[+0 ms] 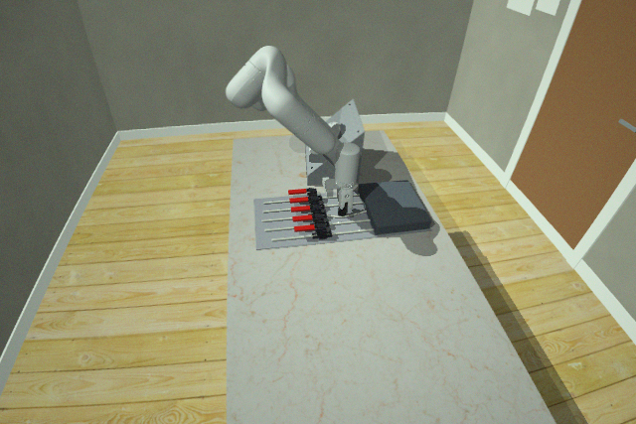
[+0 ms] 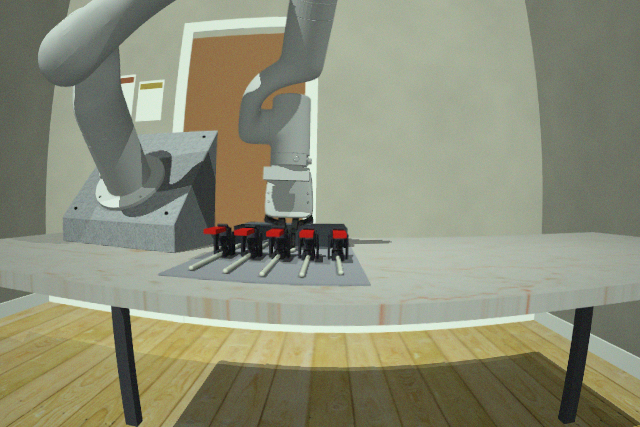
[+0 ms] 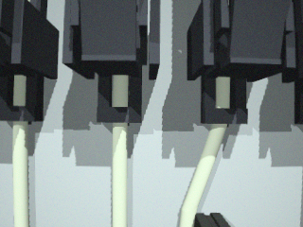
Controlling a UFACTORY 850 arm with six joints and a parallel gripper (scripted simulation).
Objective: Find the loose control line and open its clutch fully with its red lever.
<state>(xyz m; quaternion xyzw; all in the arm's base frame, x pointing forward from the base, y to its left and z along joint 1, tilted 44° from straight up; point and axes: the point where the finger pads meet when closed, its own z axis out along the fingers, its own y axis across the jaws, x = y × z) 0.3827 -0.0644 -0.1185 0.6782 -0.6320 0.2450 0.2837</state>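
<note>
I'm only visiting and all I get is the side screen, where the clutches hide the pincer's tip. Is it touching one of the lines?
Observer: Seemingly. In the wrist view the shut pincer sits right against a line that bends sideways.
Operator: Do the others bend?
Observer: No, the two neighbouring lines run straight.
Operator: Where along the line is it?
Observer: From above, between the black clutches and the grey console.
</note>
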